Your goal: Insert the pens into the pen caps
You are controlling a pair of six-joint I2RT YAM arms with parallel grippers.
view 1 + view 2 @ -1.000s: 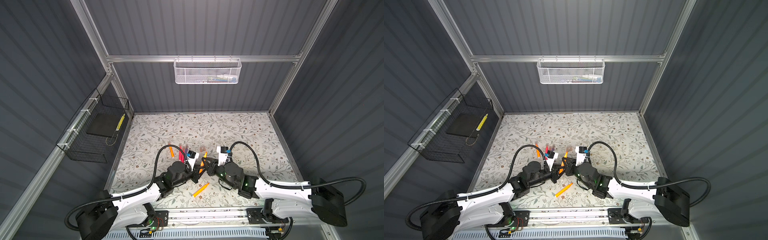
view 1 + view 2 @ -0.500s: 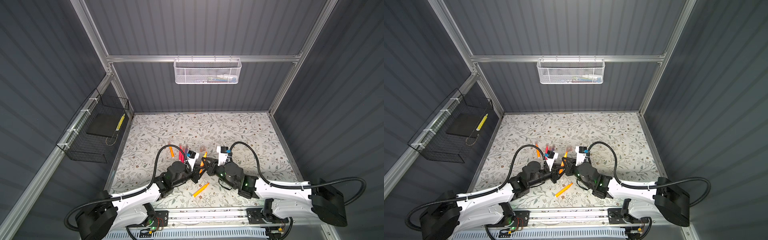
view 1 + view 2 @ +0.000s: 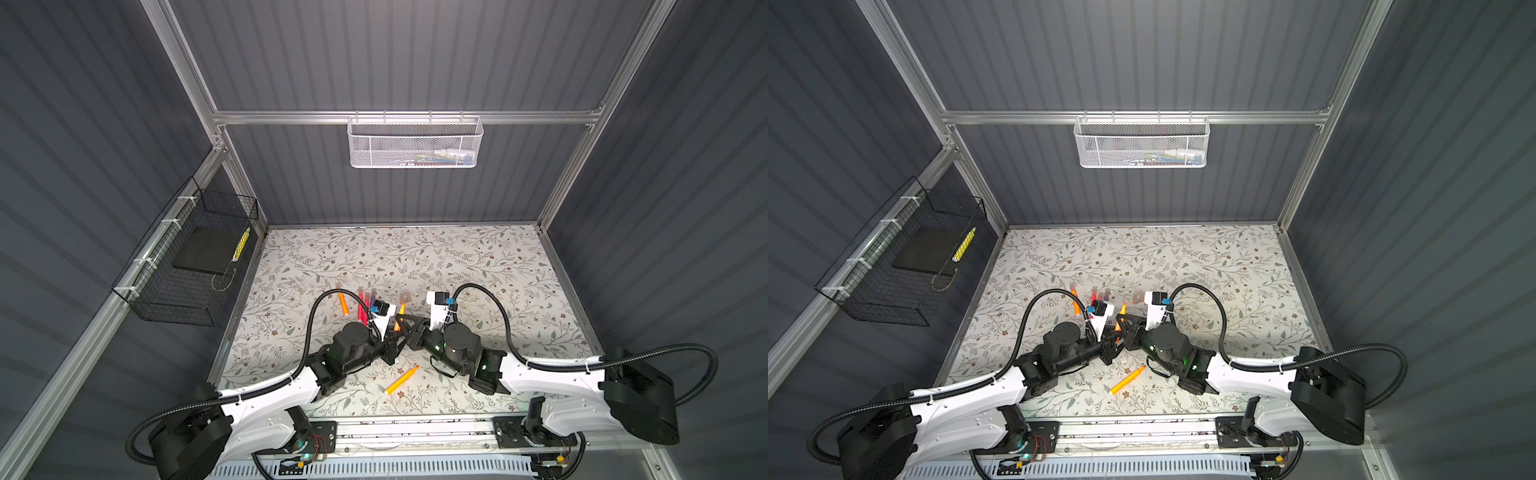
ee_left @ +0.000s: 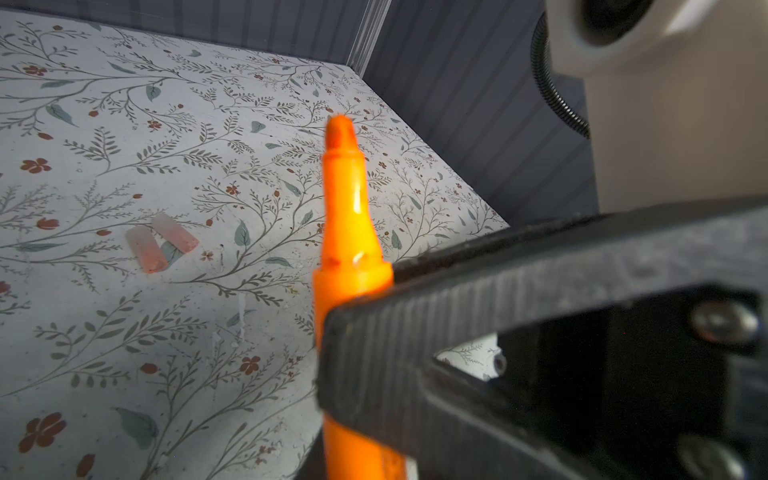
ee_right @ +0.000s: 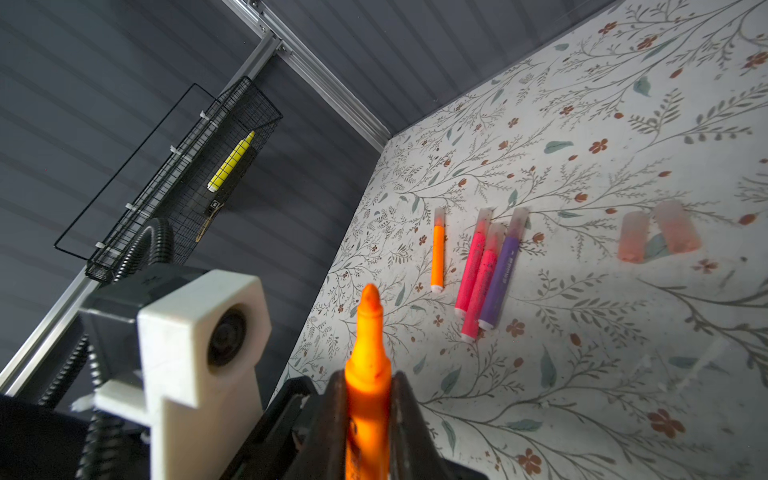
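In both top views the two arms meet near the middle of the desk (image 3: 478,266), a little toward its near edge. The right tool (image 5: 368,401) is clamped on the held orange pen (image 5: 368,332), whose bare tip points toward 12 o'clock. The right wrist view shows its fingers (image 5: 332,415) pressed against both sides of the barrel. The left tool (image 3: 391,347) sits just beside that grip at 9 o'clock, and it is open only narrowly. Seen from the held pen, two loose caps (image 5: 633,241) lie close together at 12 o'clock. A capped orange pen (image 5: 437,257), two pink pens (image 5: 471,270) and a purple pen (image 5: 500,282), also capped, lie in a row at 10 to 11 o'clock. The orange one is set apart from the other three, which lie close against each other. A loose orange pen (image 3: 401,380) lies uncapped at 6 o'clock, near the front rail (image 3: 415,428). Bare floral surface runs from the caps to the back edge at 12 o'clock and out to the side edge at 3 o'clock. A black wire basket (image 3: 195,266) hangs above the 9 o'clock edge, and a white mesh basket (image 3: 415,143) hangs high on the back wall.
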